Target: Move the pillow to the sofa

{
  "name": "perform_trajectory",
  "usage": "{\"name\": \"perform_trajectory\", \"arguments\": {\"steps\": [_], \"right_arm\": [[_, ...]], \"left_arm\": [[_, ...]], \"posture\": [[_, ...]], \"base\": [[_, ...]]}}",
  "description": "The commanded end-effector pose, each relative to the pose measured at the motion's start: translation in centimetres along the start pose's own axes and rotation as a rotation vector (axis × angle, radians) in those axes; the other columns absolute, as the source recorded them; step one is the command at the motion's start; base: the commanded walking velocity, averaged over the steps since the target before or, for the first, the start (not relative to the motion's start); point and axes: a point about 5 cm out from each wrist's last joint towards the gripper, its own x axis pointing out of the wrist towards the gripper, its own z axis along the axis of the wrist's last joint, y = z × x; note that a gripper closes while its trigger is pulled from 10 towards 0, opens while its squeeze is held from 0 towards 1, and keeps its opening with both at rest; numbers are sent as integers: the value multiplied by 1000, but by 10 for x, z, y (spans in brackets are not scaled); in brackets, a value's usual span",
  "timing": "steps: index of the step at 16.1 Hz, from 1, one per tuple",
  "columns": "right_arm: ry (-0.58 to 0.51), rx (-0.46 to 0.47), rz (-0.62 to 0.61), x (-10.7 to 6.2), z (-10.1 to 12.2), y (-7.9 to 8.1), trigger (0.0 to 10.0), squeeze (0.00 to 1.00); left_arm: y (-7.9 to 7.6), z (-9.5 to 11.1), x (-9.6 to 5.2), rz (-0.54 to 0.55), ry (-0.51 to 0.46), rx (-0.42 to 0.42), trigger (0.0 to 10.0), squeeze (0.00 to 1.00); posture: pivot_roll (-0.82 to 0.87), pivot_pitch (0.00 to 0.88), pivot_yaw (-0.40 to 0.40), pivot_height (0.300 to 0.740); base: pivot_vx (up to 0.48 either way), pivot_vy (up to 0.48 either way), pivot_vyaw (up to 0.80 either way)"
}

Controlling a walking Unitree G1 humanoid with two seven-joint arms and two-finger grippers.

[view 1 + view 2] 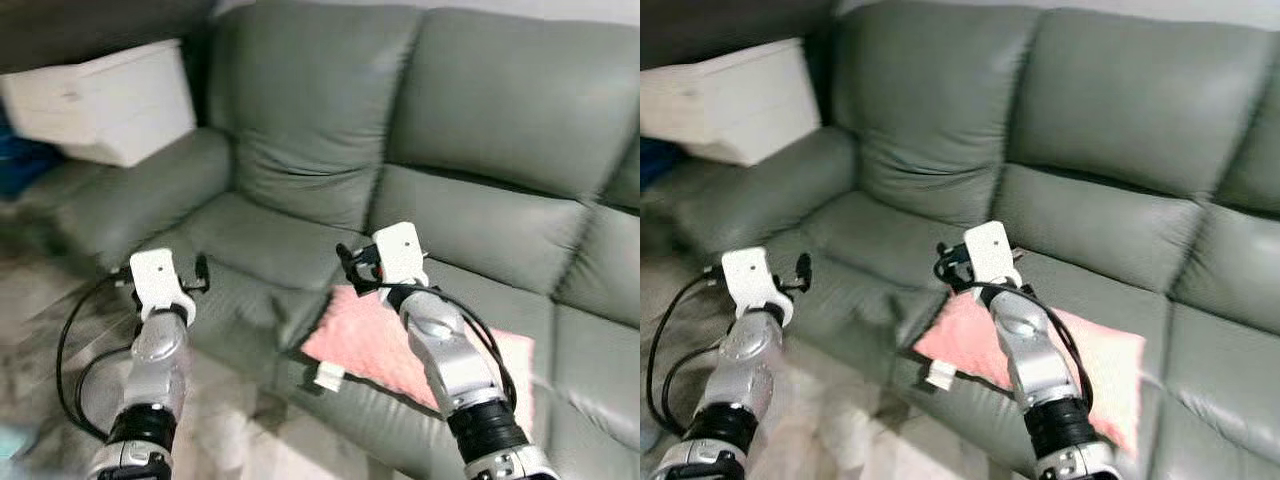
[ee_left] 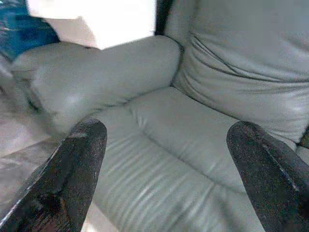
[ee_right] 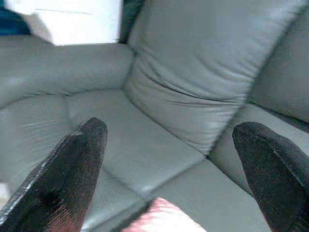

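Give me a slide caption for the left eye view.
Pink pillow lies on the grey sofa seat, both arms raised above it.

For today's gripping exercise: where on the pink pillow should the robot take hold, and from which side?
Probably the pillow's near-left corner by the white tag, from the front. It lies flat at the sofa seat's front edge, so that thin corner is exposed. The right gripper hangs open above it.

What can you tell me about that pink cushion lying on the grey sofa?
The pink pillow is a soft, fuzzy-looking rectangle lying flat on the front edge of the grey leather-look sofa, on a seat cushion. A small white tag hangs from its near corner over the seat's front. The robot's right arm crosses in front of it, hiding its middle; neither gripper holds it.
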Motion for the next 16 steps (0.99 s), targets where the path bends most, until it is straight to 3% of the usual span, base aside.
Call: {"name": "perform_trajectory", "arguments": {"steps": [1,4,8,12,16], "right_arm": [[-1,6,12,-1,-2,5,10000,0],[0,17,15,-2,-2,9,10000,0],[-11,32,26,4,2,12,10000,0],[1,72,27,5,0,6,10000,0],[0,11,118,11,4,6,10000,0]], "left_arm": [[-6,10,3,-35,-25,16,10000,0],[-3,11,3,-40,-17,-27,10000,0],[-6,7,1,-44,10,-15,10000,0],[-2,8,-1,-43,-9,-11,10000,0],[13,4,-8,69,-30,-67,10000,0]], "posture": [[-151,0,71,740],[-151,0,76,740],[-153,0,91,740],[-130,0,48,740],[-97,0,-41,740]], "base": [[0,0,794],[0,0,794],[0,0,794],[0,0,0],[0,0,0]]}}
